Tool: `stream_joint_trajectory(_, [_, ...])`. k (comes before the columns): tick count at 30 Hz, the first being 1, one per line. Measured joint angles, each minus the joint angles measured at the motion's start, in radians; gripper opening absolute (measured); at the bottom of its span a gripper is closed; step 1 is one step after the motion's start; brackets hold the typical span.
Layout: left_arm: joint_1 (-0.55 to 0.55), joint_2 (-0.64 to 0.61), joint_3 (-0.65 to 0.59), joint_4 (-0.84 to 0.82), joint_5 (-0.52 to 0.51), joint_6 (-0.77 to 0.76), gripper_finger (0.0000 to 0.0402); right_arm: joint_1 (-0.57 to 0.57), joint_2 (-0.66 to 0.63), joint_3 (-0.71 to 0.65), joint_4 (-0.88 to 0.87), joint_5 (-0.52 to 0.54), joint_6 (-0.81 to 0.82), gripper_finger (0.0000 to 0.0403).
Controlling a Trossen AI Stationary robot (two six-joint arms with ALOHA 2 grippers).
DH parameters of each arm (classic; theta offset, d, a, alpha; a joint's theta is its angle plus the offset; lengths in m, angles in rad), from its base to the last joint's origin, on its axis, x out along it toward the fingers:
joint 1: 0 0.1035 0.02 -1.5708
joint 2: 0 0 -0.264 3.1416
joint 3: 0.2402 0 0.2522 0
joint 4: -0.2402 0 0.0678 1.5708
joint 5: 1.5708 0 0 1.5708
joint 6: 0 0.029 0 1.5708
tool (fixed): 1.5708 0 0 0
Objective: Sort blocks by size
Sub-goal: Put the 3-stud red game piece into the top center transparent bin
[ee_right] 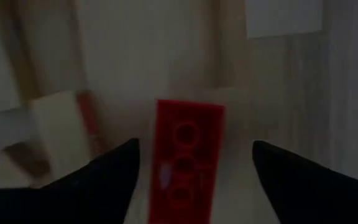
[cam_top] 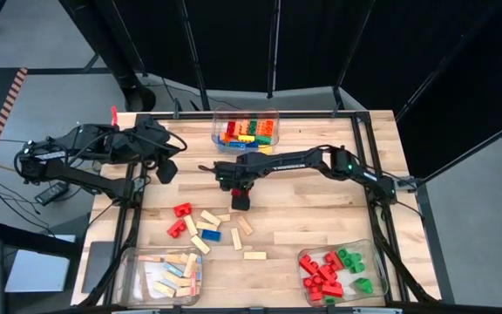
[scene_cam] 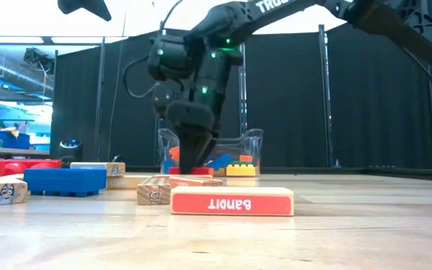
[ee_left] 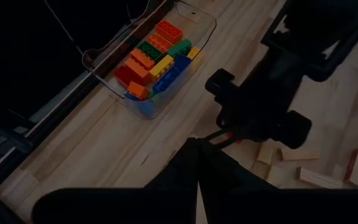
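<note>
Red studded brick [ee_right: 185, 158] right under right gripper [ee_right: 194, 163], flat on tabletop [cam_top: 321, 209], jaws spread astride it, nothing held. Light, rigid, slick plastic; pinch long sides. Left gripper [cam_top: 167, 168] clenched, parked aside.

Surface: your pale wooden table [cam_top: 321, 205].
Far edge: clear bin [cam_top: 246, 131] of coloured bricks.
Near edge: two clear bins [cam_top: 166, 272].
Centre: your loose blocks [cam_top: 206, 228], red, blue, tan, scattered.

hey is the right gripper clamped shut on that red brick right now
No: in the right wrist view the right gripper has its fingers spread wide, with the red brick lying between them, touched by neither.
</note>
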Motion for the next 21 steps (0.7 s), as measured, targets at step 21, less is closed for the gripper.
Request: stream_joint_trajectory(21, [0.0, 0.001, 0.0, 0.0, 0.0, 0.001, 0.0013, -0.008, -0.002, 0.283, -0.138, 0.116, -0.084, 0.0154])
